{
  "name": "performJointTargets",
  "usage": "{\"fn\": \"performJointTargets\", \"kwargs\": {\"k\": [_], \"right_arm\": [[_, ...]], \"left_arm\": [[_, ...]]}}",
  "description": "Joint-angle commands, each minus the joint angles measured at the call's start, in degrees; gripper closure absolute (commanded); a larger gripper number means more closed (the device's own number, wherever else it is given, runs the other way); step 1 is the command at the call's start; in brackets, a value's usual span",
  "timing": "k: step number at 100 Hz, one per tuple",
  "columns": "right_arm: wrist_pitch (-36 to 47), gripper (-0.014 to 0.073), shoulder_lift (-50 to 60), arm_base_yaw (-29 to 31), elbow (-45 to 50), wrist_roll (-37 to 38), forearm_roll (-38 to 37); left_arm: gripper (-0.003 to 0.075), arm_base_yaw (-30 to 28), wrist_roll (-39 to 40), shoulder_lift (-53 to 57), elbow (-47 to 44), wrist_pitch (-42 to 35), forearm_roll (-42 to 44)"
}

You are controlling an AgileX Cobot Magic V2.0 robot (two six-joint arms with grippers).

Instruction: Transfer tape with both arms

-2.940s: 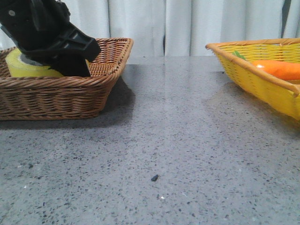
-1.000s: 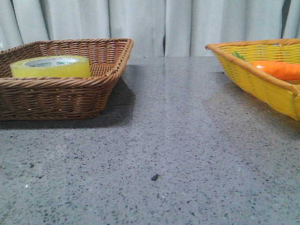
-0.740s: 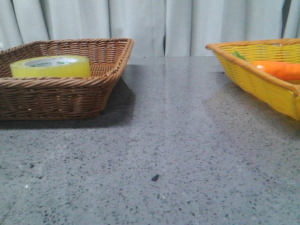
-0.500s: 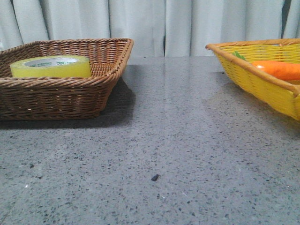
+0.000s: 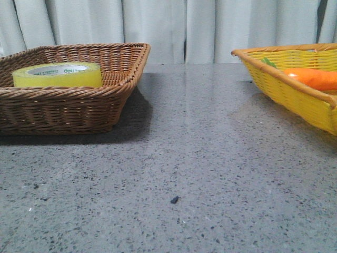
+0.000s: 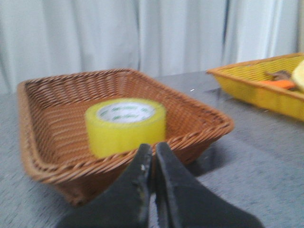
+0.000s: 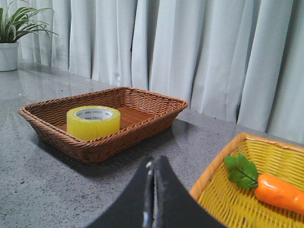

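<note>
Tape sits flat in the brown wicker basket, left-of-centre inside it, clear of the walls as far as I can see. In the front view the basket is the far-left item on the grey speckled table; neither arm shows there.

Left gripper: fingers pressed together, nothing between them. From its wrist camera the tape is in the basket beyond the near rim, straight ahead of the fingertips, not touching them. That view is blurred; lettering on the core is unreadable there.

Right gripper: fingers also closed tight, empty. The tape is well apart from it, in the brown basket across open table. The yellow basket is near this gripper, cut off by the frame edge, with an orange carrot inside it.

Front view hides the lower part of the tape behind the basket's front wall. The yellow basket is also cropped at the right.

Tape look: wide roll, translucent yellow-green, white core with green print.
</note>
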State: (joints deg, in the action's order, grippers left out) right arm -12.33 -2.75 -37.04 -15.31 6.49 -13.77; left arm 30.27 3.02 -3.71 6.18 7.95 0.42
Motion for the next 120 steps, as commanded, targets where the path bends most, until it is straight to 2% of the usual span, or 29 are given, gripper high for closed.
{"fn": "performJointTargets", "kwargs": {"k": [1,36,50,67,120], "right_arm": [[4.14,0.0654,-0.52,0.29,-1.56,-0.28,-0.90],[4.14,0.0654,-0.52,0.29,-1.56,-0.28,-0.90],[4.14,0.0654,-0.52,0.29,-1.56,-0.28,-0.90],[4.14,0.0654,-0.52,0.29,-1.56,-0.28,-0.90],[4.14,0.0654,-0.52,0.29,-1.56,-0.28,-0.90]], "left_arm": [[0.0741,-3.31,0.08,0.43,-0.55,-5.61,-0.42],[0.0741,-19.10,0.08,4.43,-6.91,-5.84,-0.42],[0.0741,-24.14,0.08,5.81,-6.91,-2.01,-0.42],[0.0741,-25.06,0.08,5.81,-6.91,7.81,-0.42],[0.0741,-25.06,0.27,5.78,-6.91,7.69,-0.42]]}}
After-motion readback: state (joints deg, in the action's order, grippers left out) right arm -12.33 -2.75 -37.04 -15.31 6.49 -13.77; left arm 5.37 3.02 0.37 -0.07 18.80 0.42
